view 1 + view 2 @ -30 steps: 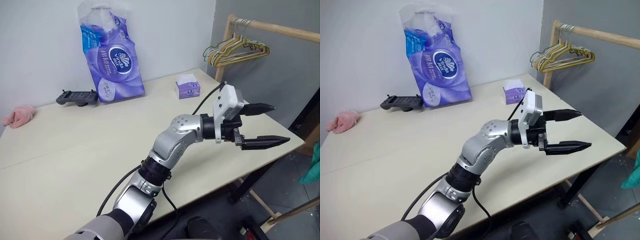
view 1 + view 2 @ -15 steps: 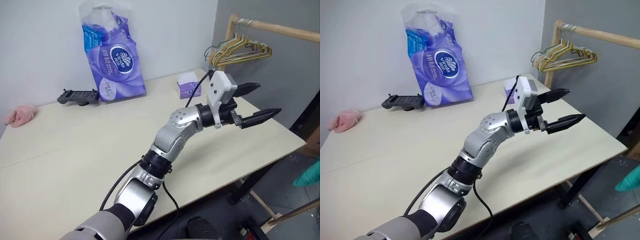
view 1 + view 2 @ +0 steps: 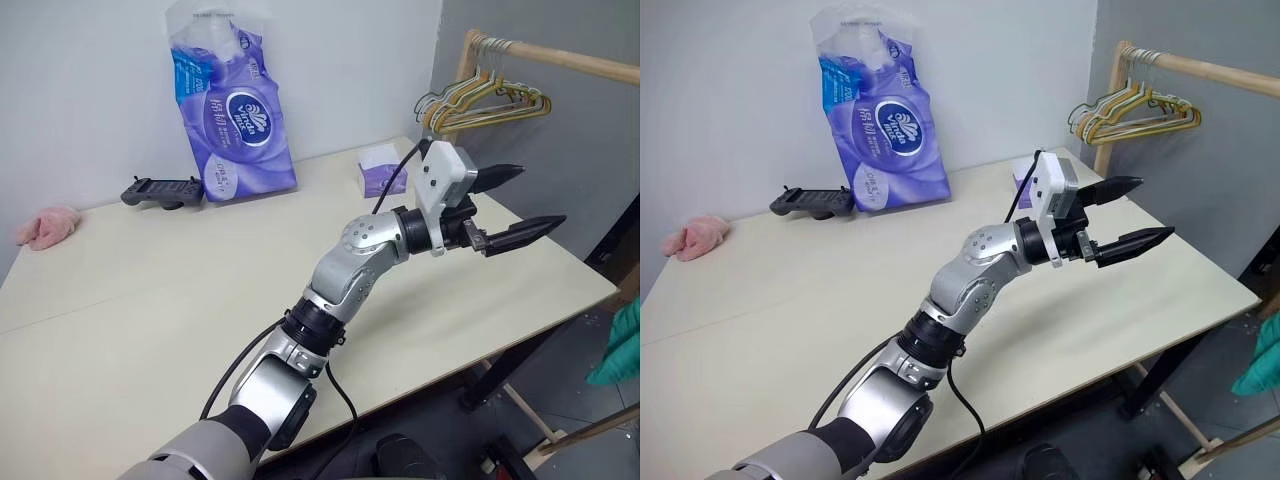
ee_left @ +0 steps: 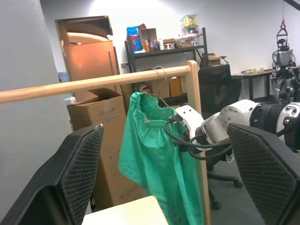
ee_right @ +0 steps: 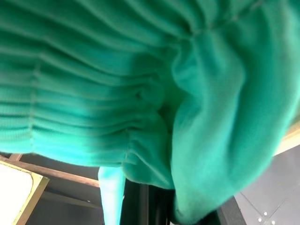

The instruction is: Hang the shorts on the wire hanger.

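Reaching out over the table [image 3: 150,290], the left pincer [image 3: 500,208] stands wide open and empty. Further right, the shorts [image 4: 154,154] hang from the wooden rail [image 4: 93,84] beside the right arm; the right pincer is closed. Risk: the fabric slides off if released while poorly seated.

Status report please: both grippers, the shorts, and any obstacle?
Left gripper open, empty, above table edge. Shorts hanging at wooden rail, right gripper at them, closed. No obstacle seen.
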